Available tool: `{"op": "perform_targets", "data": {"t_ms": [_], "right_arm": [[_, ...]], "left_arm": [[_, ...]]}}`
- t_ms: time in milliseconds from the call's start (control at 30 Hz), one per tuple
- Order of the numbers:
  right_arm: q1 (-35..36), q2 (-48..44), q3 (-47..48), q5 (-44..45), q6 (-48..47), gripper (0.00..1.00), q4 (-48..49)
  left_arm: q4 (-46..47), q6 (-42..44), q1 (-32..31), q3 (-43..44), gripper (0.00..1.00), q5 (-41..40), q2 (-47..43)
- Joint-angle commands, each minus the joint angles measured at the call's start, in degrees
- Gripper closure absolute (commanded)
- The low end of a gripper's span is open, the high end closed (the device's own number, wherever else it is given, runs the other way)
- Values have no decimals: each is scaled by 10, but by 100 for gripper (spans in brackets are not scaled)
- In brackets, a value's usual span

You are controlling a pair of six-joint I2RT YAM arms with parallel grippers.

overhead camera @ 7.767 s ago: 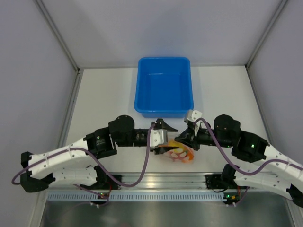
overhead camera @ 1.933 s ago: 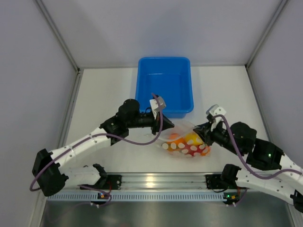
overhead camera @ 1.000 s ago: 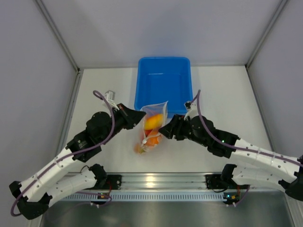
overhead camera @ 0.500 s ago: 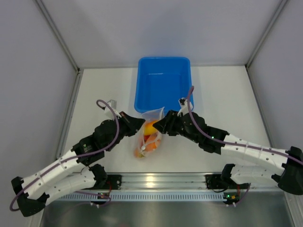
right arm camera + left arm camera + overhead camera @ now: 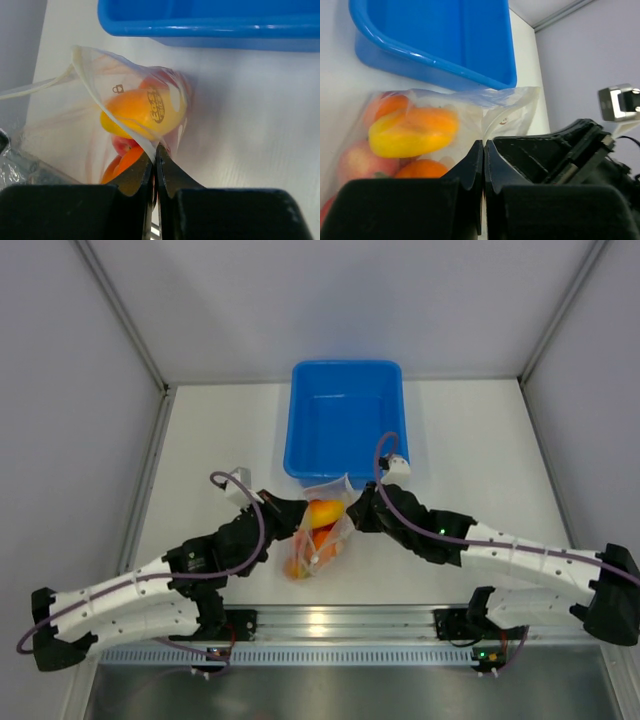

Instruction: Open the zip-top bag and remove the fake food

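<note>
The zip-top bag hangs upright just in front of the blue tub, pinched from both sides near its top. Through its clear plastic shows the fake food: a yellow-orange piece, orange pieces and a red one. My left gripper is shut on the bag's left edge, its jaws pressed together on the film. My right gripper is shut on the right edge. In the right wrist view its fingertips clamp the white zip strip over the yellow-orange fruit.
The blue tub stands directly behind the bag, with nothing visible inside it. Its near wall is close to both grippers. Grey walls enclose the white table on the left, right and back. A metal rail runs along the near edge.
My right gripper has shut on the bag's right edge. Both arms and the bag have shifted slightly toward the tub and lower. The left gripper has shut.
</note>
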Motion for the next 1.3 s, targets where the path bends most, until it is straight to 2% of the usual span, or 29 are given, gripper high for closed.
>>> {"op": "perform_targets", "data": {"t_ms": [0,200,367,467,667,933,1067,1267], "right_arm": [[5,-62,-6,72,-33,96,-95],[-4,-169,-65,117,-31,97,-203],[-8,-199,-103,96,-15,94,-256],[-9,-211,-109,101,-11,93,-276],[-9,-240,-71,34,-99,81,-204],[-9,-212,36,-53,-218,64,-156],[-9,-211,44,-108,-257,61,-120],[-8,-196,31,-172,-258,63,-85]], "left_arm": [[25,13,-28,20,100,-87,21],[24,44,-93,49,100,-195,69],[24,82,-182,95,100,-329,127],[24,111,-222,127,100,-364,147],[25,154,-224,179,100,-299,196],[25,117,-224,187,100,-266,235],[27,95,-223,179,100,-257,236],[26,67,-205,178,100,-207,235]]}}
